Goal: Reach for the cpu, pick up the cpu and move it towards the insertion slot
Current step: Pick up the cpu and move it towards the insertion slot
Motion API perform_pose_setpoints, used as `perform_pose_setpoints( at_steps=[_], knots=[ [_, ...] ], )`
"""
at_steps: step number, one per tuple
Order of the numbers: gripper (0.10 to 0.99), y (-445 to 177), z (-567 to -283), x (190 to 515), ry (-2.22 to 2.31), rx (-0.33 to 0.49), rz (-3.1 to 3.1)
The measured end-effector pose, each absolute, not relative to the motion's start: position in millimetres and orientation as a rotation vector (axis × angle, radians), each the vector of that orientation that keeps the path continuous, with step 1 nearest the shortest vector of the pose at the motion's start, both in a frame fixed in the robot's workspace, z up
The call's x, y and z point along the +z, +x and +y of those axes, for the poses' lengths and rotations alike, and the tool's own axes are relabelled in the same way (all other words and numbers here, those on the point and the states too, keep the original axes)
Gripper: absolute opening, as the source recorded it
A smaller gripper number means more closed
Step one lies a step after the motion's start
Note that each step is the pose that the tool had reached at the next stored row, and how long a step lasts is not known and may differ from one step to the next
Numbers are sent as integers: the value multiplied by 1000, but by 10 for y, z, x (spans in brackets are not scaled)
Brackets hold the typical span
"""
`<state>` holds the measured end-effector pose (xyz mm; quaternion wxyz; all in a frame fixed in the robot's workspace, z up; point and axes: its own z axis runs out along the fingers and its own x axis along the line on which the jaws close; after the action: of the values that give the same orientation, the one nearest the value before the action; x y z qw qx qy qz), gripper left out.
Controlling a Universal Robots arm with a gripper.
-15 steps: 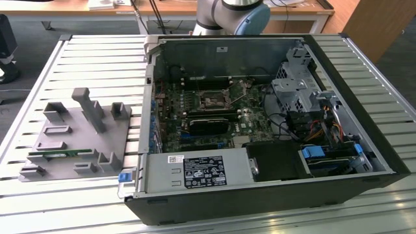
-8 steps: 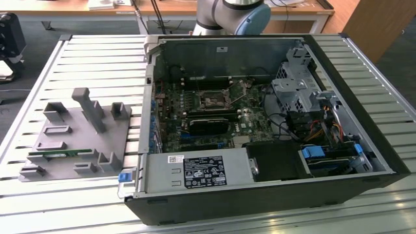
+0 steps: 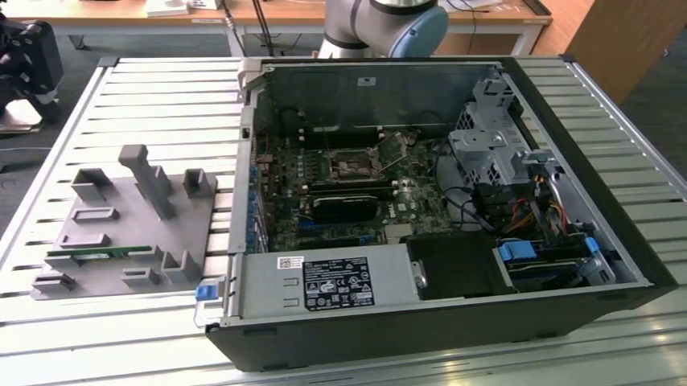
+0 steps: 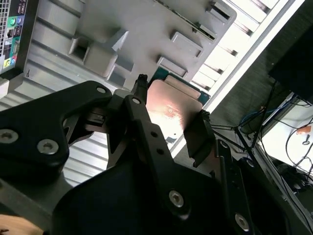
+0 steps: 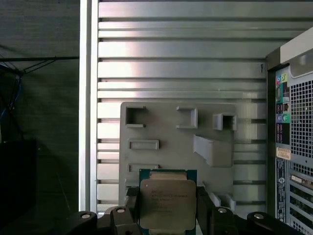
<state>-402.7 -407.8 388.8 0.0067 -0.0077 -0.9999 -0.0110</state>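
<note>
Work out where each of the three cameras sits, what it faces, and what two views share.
Exterior view: off the arm, looking down on the open computer case and grey fixture tray; the arm's joint shows.
First wrist view: on the arm, looking past the gripper, shut on the cpu, down at the tray.
Second wrist view: on the arm, close behind the black fingers.
Shared: both wrist views show the gripped cpu and tray.

Case walls point(image 3: 365, 100) around insertion slot point(image 3: 352, 166)

Exterior view high, both wrist views downward; grey fixture point(image 3: 113, 237) point(image 4: 142, 24) point(image 5: 166, 122) common
</note>
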Motion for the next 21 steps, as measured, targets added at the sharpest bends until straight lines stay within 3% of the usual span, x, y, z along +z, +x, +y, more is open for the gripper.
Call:
perform_pose_setpoints(
  at_steps=[21],
  knots=[
    [545, -3256, -4048, 3888, -24, -34, -3128]
  ],
)
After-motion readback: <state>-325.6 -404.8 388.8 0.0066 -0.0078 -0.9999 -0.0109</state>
